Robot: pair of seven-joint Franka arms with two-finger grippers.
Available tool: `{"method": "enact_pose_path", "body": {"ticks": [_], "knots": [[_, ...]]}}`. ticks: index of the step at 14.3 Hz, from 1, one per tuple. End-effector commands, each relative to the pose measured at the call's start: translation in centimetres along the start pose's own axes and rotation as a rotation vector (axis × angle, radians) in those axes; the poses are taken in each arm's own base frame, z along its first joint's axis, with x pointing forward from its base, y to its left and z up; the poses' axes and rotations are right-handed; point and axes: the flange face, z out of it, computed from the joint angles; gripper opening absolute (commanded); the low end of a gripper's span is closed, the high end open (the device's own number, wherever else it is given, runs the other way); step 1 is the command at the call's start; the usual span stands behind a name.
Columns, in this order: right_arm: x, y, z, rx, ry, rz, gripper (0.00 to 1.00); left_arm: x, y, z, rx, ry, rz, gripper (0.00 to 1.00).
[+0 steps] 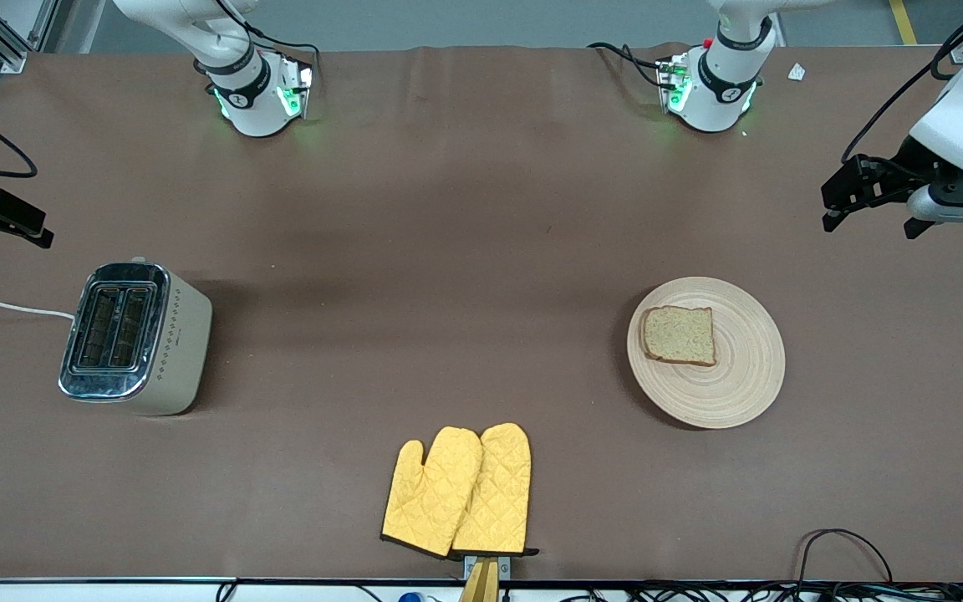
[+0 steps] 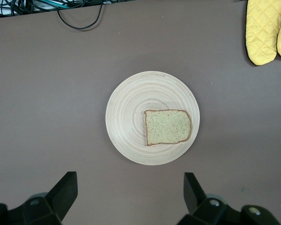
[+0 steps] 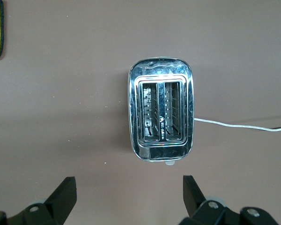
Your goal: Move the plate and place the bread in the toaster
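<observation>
The pale wooden plate (image 1: 741, 376) lies toward the left arm's end of the table, with the bread (image 1: 680, 335) flat on it. Both also show in the left wrist view, plate (image 2: 131, 117) and bread (image 2: 167, 127). My left gripper (image 1: 870, 226) is open and empty, up over the table at that end, apart from the plate; its own view shows it too (image 2: 130, 192). The cream toaster (image 1: 137, 337) stands toward the right arm's end, both slots empty (image 3: 160, 111). My right gripper (image 1: 1, 238) is open and empty over the table beside the toaster (image 3: 129, 194).
Two yellow oven mitts (image 1: 458, 492) lie near the table's front edge, midway between toaster and plate. The toaster's white cord (image 1: 5, 308) runs off the right arm's end. Black cables (image 1: 841, 552) hang at the front edge near the plate.
</observation>
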Motion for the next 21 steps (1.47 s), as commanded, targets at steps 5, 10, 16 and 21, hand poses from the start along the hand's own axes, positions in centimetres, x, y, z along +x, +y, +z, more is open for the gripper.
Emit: {"method": "enact_pose_path", "body": {"ticks": [5, 10, 16, 21], "knots": [[-0.1, -0.1, -0.2, 0.018, 0.0, 0.009, 1.0, 0.8, -3.2, 1.1, -0.004, -0.039, -0.042, 1.0], [-0.1, -0.1, -0.2, 0.019, 0.0, 0.009, 1.0, 2.5, -12.3, 12.4, -0.23, -0.211, -0.141, 1.0], [-0.1, -0.1, -0.2, 0.019, 0.0, 0.009, 1.0, 2.9, -20.8, 34.2, -0.672, -0.306, -0.151, 1.0], [-0.2, 0.0, -0.2, 0.019, -0.001, 0.01, 1.0, 1.9, -23.3, 45.9, -0.78, -0.25, -0.086, 1.0]]}}
